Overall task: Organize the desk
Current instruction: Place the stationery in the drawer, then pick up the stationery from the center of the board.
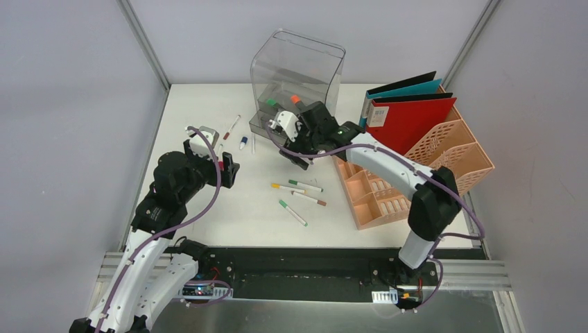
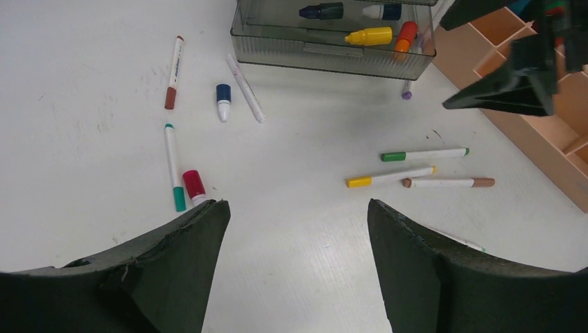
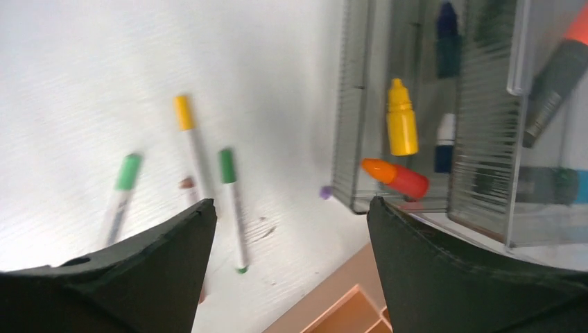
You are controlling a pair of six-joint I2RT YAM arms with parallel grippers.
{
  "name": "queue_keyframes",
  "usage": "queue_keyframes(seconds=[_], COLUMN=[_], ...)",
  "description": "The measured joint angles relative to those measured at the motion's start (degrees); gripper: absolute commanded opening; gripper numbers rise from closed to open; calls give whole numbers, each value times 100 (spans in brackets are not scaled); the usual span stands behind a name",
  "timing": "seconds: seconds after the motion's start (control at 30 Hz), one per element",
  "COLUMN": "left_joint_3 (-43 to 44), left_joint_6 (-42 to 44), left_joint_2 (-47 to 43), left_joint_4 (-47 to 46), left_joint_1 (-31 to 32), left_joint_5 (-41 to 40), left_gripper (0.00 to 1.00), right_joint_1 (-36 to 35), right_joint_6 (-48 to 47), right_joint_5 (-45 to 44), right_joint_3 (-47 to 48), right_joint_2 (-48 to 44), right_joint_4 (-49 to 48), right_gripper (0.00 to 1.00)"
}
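Behind right tool (image 3: pixel 291 208), brown marker (image 3: pixel 186 183) partly hidden

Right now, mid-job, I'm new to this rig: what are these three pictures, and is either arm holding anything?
You are looking at two robot arms, each ending in a two-finger gripper. The overhead picture looks down from behind their bases. The other two come from a camera on each wrist, so the dark shapes at the bottom are that gripper's own fingers.

The left gripper hangs open over the desk, holding nothing. The right gripper is open and empty too, beside the clear drawer box. The box's drawer holds a yellow bottle and an orange-red bottle.

Loose markers, a blue-capped bottle and a red bottle lie on the desk. A peach rack with folders stands on the right.
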State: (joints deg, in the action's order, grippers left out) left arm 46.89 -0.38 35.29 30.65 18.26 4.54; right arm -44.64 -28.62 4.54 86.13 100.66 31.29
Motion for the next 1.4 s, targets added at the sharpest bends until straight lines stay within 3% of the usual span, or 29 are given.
queue_keyframes(seconds=[0.3,0.57,0.67,0.8,1.0,1.4], left_joint_3=[0,0,0,11,66,715], left_joint_6=[0,-2,-55,-240,-636,-1287], left_joint_2=[262,942,1274,1818,2695,3950], left_joint_4=[0,114,133,140,162,424], left_joint_1=[0,-61,-254,-688,-1408,-1537], left_joint_5=[151,348,396,621,874,-13], left_gripper=[76,77,73,58,57,57], right_joint_1=[437,1075,1185,1193,1193,1193], right_joint_6=[-562,-756,-763,-791,-940,-1073], right_joint_5=[2444,3952,4266,4590,4809,4918], right_joint_3=[-560,-1375,-1502,-1576,-1576,-1576], right_joint_2=[-1443,-2035,-2037,-2081,-2144,-2188], right_joint_4=[1005,1078,1071,1062,1117,1217], right_gripper=[87,92,92,92,93,93])
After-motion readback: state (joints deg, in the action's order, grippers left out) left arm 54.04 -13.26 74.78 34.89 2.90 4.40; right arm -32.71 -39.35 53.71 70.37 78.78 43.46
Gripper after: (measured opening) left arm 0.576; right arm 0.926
